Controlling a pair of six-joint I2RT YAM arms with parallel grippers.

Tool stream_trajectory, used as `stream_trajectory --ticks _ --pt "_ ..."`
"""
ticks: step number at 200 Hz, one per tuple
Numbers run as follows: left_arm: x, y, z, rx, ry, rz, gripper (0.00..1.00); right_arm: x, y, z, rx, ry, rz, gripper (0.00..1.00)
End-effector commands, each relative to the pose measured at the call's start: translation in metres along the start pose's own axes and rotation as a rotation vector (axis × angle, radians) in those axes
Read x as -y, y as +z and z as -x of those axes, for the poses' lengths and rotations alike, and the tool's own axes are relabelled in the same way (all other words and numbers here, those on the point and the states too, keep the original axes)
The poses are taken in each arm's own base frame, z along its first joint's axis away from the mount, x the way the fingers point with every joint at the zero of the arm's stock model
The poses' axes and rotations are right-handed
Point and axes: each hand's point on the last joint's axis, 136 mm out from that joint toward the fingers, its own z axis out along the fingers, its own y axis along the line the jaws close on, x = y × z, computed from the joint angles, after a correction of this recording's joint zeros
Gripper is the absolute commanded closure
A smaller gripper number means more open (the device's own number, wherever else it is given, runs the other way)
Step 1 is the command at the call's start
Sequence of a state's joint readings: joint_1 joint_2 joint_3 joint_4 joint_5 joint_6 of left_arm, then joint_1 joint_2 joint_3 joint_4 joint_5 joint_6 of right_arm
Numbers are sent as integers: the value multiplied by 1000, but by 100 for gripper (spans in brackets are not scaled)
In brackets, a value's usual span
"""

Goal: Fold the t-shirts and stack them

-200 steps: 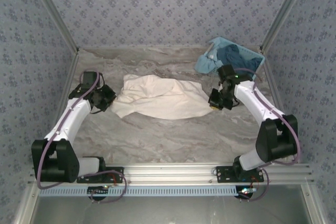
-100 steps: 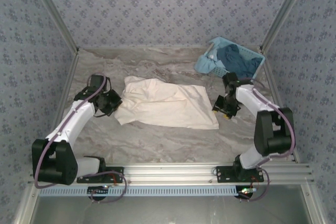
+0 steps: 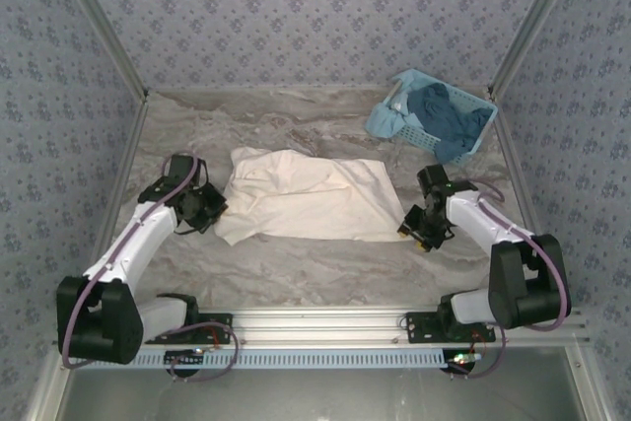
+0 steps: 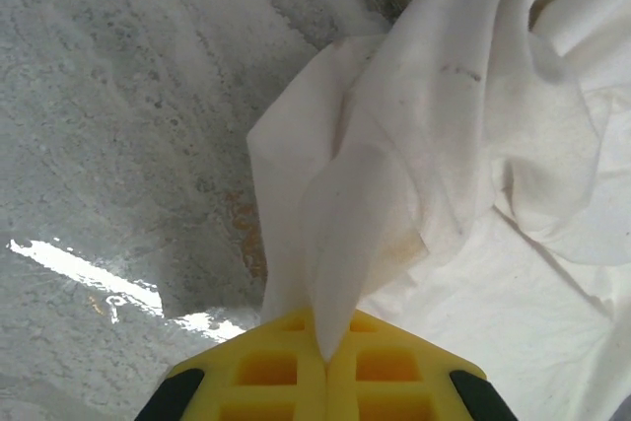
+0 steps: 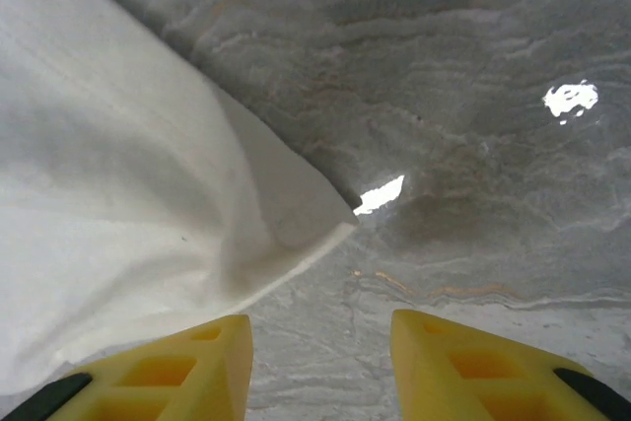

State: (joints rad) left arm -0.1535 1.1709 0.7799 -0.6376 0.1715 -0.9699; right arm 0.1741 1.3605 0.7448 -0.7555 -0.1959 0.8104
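The cream t-shirt [image 3: 306,199] lies spread in the middle of the tabletop [image 3: 296,273], not yet folded. My left gripper [image 4: 325,334] pinches its left edge tight. My right gripper [image 5: 320,342] gapes wide, holding nothing, beside the shirt's right corner. More clothes [image 3: 444,110] wait in the basket [image 3: 381,125], far-right corner.

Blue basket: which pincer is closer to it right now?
Right. The right pincer is just near-side of the basket; the left pincer is far across the table, clamped on the t-shirt.

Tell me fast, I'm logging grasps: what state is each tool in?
Left tool: shut on the shirt.
Right tool: open, holding nothing.
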Motion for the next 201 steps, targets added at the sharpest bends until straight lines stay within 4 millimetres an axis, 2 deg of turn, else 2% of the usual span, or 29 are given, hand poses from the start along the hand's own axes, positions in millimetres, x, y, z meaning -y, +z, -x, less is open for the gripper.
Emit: stream_trajectory --ticks 1,44,80,107,125,153,183,201 --pt "-7 -2 -10 -23 -5 16 100 -10 5 10 2 74 54 57" --pt "-10 -1 -13 -30 -9 17 100 -12 17 15 -25 98 56 61" --pt "-11 -2 -15 -32 -15 14 100 1 21 8 -48 113 4 59" --pt "-12 -1 -17 -34 -21 13 100 9 7 11 13 107 -20 48" --pt "-12 -1 -18 -35 -23 11 100 9 -4 11 43 107 -4 46" --pt "-11 -1 -18 -31 -25 11 100 11 -10 9 63 106 -7 52" --pt "-9 -1 -17 -28 -24 6 100 17 -4 -1 40 131 -1 58" --pt "-9 0 -18 -31 -22 6 100 14 3 0 23 145 14 59"
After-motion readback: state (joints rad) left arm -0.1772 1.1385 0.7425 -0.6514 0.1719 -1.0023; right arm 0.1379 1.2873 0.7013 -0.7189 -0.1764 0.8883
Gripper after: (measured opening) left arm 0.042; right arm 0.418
